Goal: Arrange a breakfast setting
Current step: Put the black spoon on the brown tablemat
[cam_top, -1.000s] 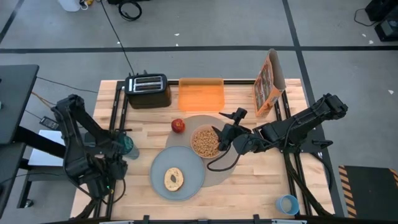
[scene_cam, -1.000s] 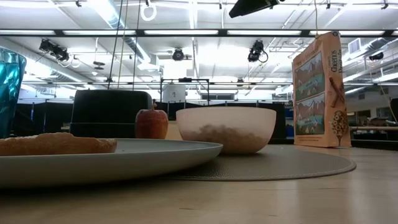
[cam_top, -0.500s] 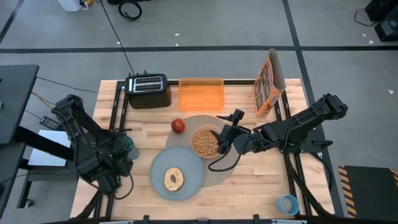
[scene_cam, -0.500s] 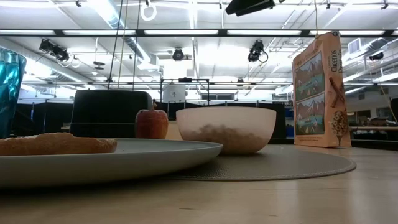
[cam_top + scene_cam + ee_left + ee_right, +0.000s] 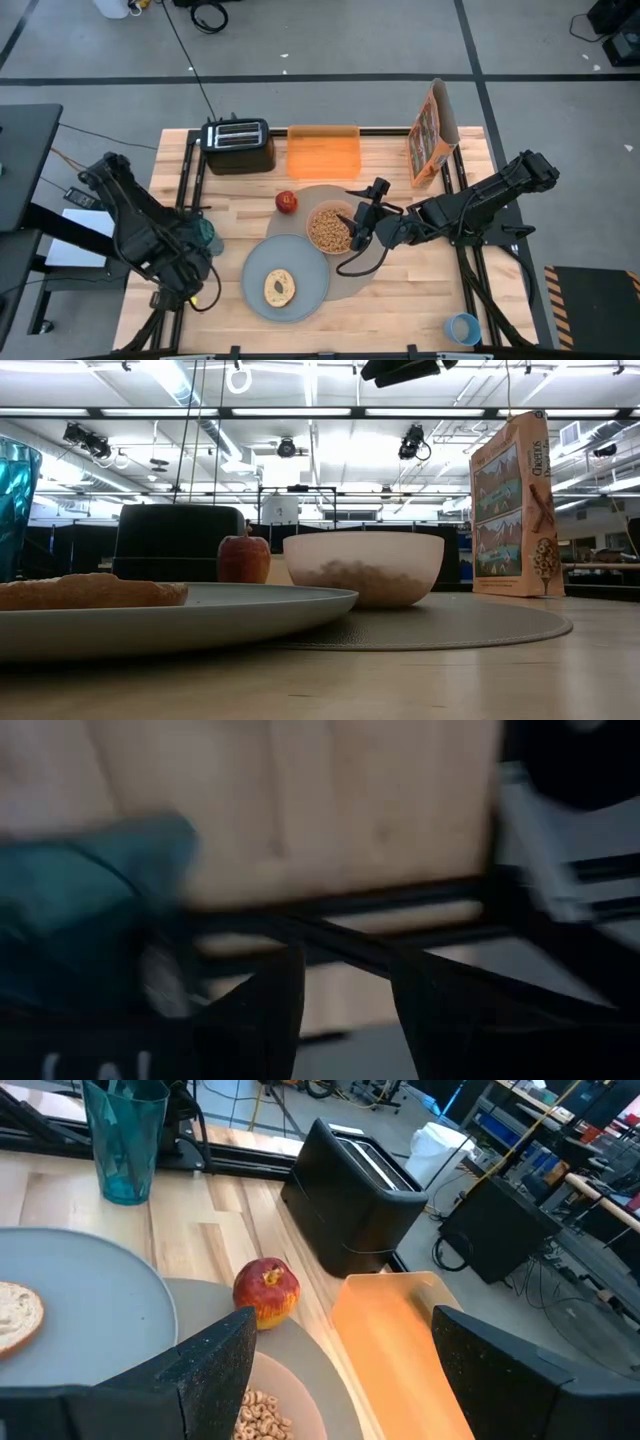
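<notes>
The right tool [image 5: 362,222] hangs over the right rim of the bowl [image 5: 329,228], its fingers [image 5: 215,1370] spread wide with nothing between them. The bowl holds cereal and sits on the far right part of the mat [image 5: 352,275]. In the right wrist view the bowl's rim and cereal lie just below the fingers.

The plate [image 5: 255,290] lies on the mat's near left part, overlapping its edge, and its rim comes up against the bowl. The bagel [image 5: 279,288] rests in the middle of the plate. The apple [image 5: 286,202] stands on the mat at its far left edge, near the bowl but apart from it.

The cup [image 5: 206,236] stands upright at the left of the desk, well apart from the plate. The left tool [image 5: 345,1010] is at the desk's left edge, just beside the cup on its near side. Its fingers are parted and hold nothing.

At the far edge stand the toaster [image 5: 238,146], the tray [image 5: 323,153] to its right, and the cereal box [image 5: 432,134] further right. In the low view the box stands upright at the right beyond the mat.

No spoon can be made out.
</notes>
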